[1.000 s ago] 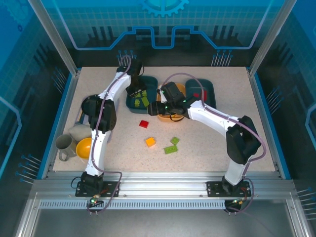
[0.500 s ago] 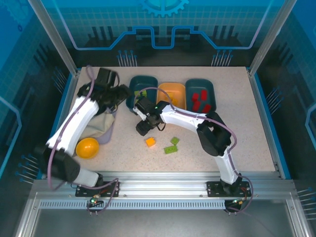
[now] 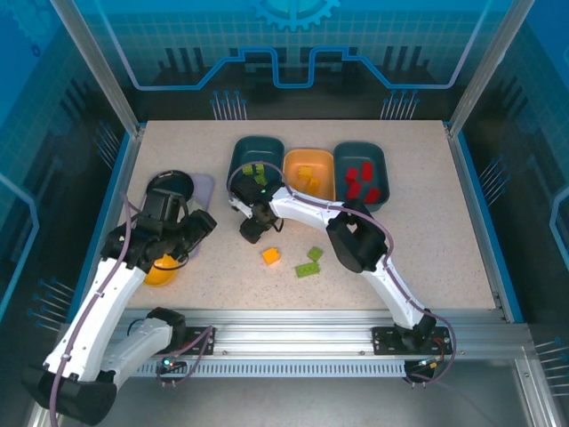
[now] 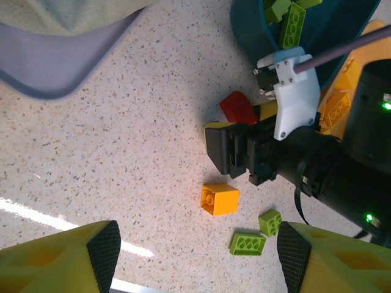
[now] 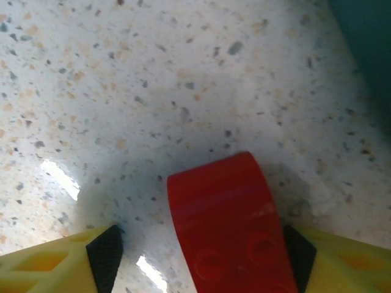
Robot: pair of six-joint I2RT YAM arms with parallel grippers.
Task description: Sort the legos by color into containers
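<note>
My right gripper (image 3: 252, 229) is down on the table over a red lego (image 5: 227, 215). It stands open, the brick between its pads (image 5: 105, 259), with a clear gap on the left side. In the left wrist view that red lego (image 4: 237, 107) peeks out beside the right gripper (image 4: 235, 149). My left gripper (image 4: 198, 256) hangs open and empty over the near left. An orange lego (image 3: 271, 256) and two green legos (image 3: 308, 269) lie loose. The left teal container (image 3: 240, 153) holds green legos, the orange container (image 3: 322, 162) orange ones, the right teal container (image 3: 378, 165) red ones.
A yellow bowl (image 3: 160, 271) sits partly under the left arm, with a black round pan (image 3: 169, 183) and a grey cloth (image 4: 61, 43) behind it. Table edges run along the left and right rails.
The left arm has swung back from the green tray to the near left. The right gripper has left the orange tray and dropped over the red lego.
</note>
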